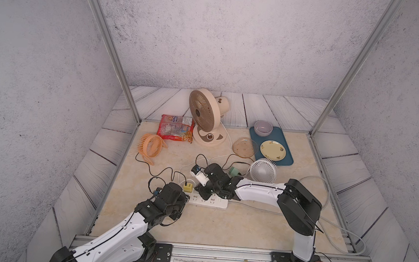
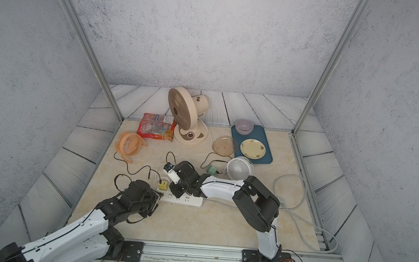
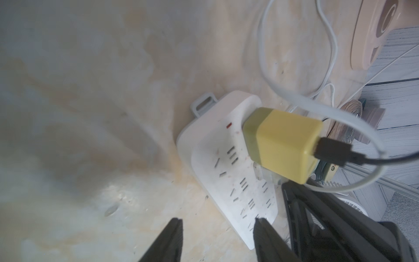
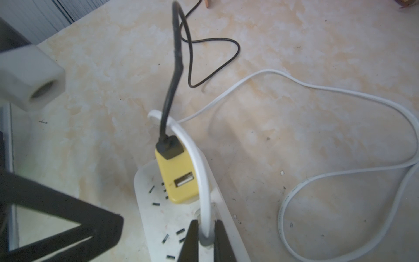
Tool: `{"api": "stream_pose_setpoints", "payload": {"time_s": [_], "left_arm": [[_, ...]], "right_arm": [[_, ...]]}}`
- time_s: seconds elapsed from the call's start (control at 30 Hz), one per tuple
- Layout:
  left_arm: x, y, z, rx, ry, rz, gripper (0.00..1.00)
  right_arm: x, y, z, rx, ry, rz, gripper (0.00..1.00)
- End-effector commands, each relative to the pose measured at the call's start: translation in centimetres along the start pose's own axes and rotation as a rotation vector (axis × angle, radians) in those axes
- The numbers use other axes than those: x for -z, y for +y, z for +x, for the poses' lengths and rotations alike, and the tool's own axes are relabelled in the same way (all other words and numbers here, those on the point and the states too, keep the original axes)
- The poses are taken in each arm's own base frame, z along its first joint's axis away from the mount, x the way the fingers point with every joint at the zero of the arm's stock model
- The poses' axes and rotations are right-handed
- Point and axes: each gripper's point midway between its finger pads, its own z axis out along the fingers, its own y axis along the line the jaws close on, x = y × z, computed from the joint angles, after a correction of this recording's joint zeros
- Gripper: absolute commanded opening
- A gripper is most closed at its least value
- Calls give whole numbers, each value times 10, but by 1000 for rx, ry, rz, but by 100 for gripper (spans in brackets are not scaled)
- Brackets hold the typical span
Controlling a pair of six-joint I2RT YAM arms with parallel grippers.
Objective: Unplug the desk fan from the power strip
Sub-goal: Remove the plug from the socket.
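Tugging the white cord point(image 4: 205, 181) pinched in the right gripper point(image 4: 205, 224) may lift the power strip point(image 4: 147, 204); left gripper point(image 3: 217, 221) at its end stands part-open, empty.

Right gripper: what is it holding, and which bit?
The right gripper pinches the white cord right where it meets its plug in the power strip.

Power strip point(image 4: 158, 217) cut off, plug point(image 4: 205, 242) mostly hidden

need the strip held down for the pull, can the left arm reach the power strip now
Likely yes: the left gripper is open right at the power strip, nothing between them; the right gripper pinches the white cord further along.
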Motion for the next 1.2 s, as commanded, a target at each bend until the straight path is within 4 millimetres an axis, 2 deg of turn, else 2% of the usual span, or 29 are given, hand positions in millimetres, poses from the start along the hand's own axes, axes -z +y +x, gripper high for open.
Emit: {"api": "stream_pose_setpoints", "payload": {"time_s": [0.0,0.3,0.47,0.6,0.87,1.17], "left_arm": [[-8,-7,5,30,34,34,56],[-24,-8,8,51,51,5,53],[-32,9,7,110,46,-44,49],[-34,13,5,132,37,-56,49],[-36,38,4,184,34,-110,53],[-38,72,14,213,76,-286,52]], "right_arm": [[-3,0,-1,-6,15,11,0],[1,3,-2,-1,8,8,0],[1,4,-3,4,6,10,0],[3,5,-2,11,24,10,0],[11,13,-2,69,14,-27,0],[32,24,-34,107,-74,-60,0]]}}
